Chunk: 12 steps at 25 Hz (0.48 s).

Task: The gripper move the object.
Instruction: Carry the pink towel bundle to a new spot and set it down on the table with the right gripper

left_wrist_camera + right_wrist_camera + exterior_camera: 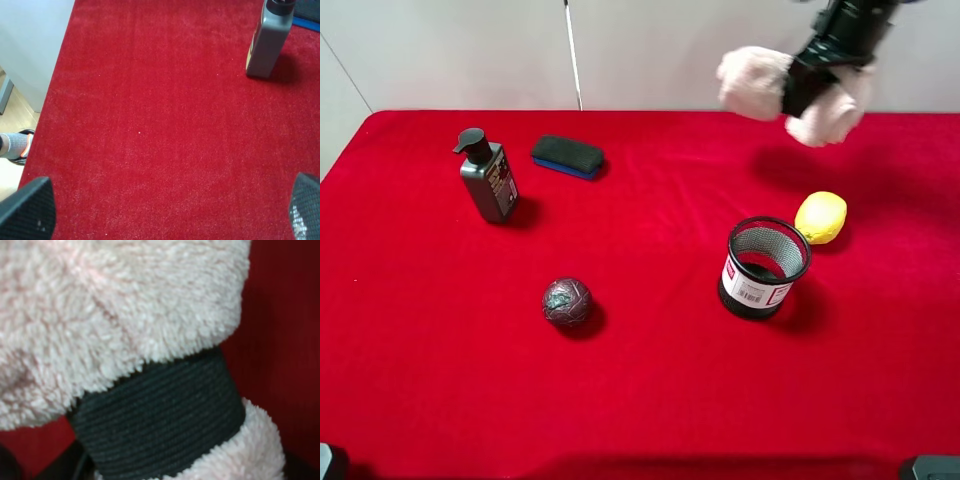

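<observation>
Aloft, the right pincer [812, 86] clamps the pink towel [752, 82] at its band [160, 425]; the left pincer [166, 207] gapes.

The pale pink fluffy towel roll [752, 82] has two bulging lobes cinched at the middle by a black ribbed band [160, 415]. It is held in the air over the far right part of the red surface [640, 400], tilted so that its right lobe sits lower. The black angular right gripper [810, 85] is clamped on its banded waist.
</observation>
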Each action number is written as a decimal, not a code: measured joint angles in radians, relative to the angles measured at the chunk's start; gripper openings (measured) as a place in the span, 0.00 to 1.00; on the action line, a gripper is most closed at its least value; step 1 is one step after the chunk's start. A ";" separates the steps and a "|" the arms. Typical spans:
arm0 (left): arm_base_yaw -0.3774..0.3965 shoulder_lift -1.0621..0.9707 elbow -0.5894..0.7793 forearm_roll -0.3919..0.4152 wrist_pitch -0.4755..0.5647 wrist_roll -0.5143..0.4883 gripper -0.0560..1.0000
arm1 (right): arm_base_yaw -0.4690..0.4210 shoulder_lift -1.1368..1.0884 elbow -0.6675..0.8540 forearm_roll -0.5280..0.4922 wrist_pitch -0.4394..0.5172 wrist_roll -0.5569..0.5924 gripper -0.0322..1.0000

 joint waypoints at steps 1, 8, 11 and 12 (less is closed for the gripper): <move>0.000 0.000 0.000 0.000 0.000 0.000 0.92 | -0.021 -0.023 0.033 -0.005 -0.013 0.000 0.41; 0.000 0.000 0.000 0.000 0.000 0.000 0.92 | -0.159 -0.176 0.238 -0.037 -0.064 -0.004 0.41; 0.000 0.000 0.000 0.000 0.000 0.000 0.92 | -0.210 -0.239 0.317 -0.039 -0.085 -0.002 0.41; 0.000 0.000 0.000 0.000 0.000 0.000 0.92 | -0.228 -0.262 0.341 -0.039 -0.094 0.000 0.41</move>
